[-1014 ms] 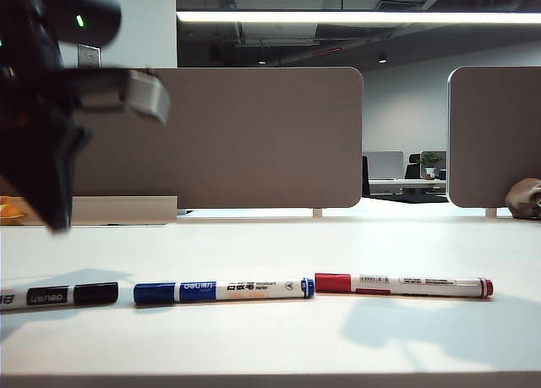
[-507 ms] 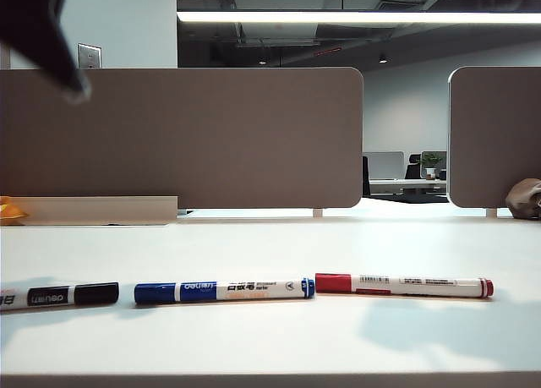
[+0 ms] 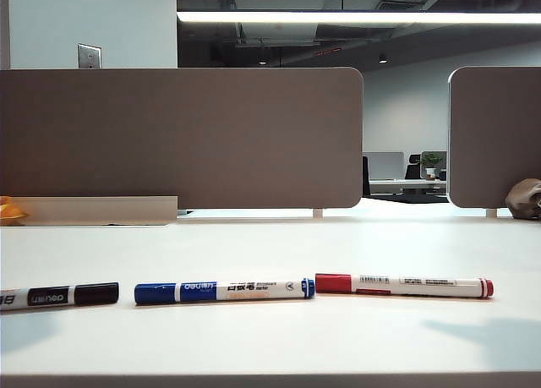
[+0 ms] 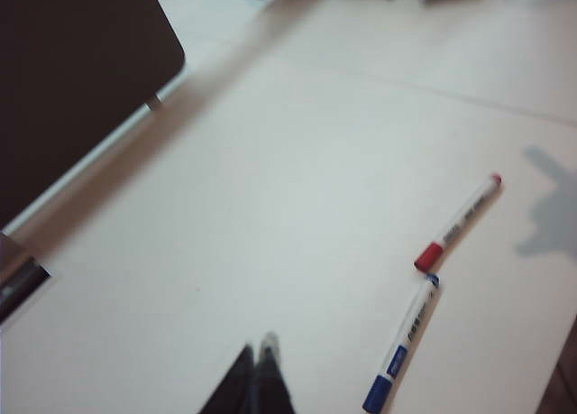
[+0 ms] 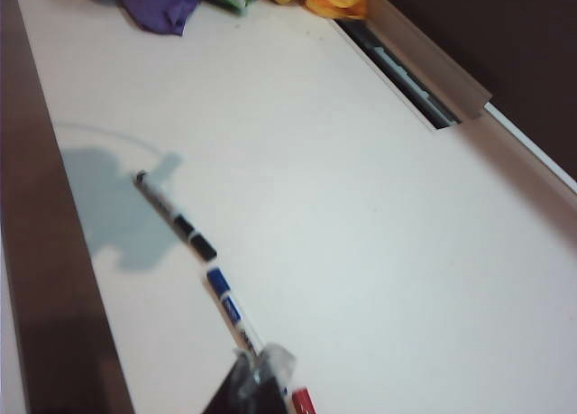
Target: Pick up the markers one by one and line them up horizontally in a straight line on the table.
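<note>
Three markers lie end to end in a row on the off-white table (image 3: 270,244): black-capped (image 3: 59,296) at the left, blue (image 3: 224,290) in the middle, red (image 3: 404,285) at the right. Neither gripper shows in the exterior view. In the left wrist view my left gripper (image 4: 257,351) hangs high above the table, shut and empty, with the blue marker (image 4: 403,344) and the red marker (image 4: 458,222) off to one side. My right gripper (image 5: 261,364) is also shut and empty, raised over the row; the black (image 5: 174,216) and blue (image 5: 230,310) markers and the red cap (image 5: 303,401) show below it.
Brown-grey partition panels (image 3: 182,139) (image 3: 494,134) stand along the table's back. An orange thing (image 3: 10,209) lies at the far left and a brown lump (image 3: 524,198) at the far right. Purple cloth (image 5: 162,1) and a cable slot (image 5: 406,80) sit at the back.
The dark left arm that filled the upper left of the exterior view has lifted out of it. The arm shadows on the table have shrunk. The markers have not moved.
</note>
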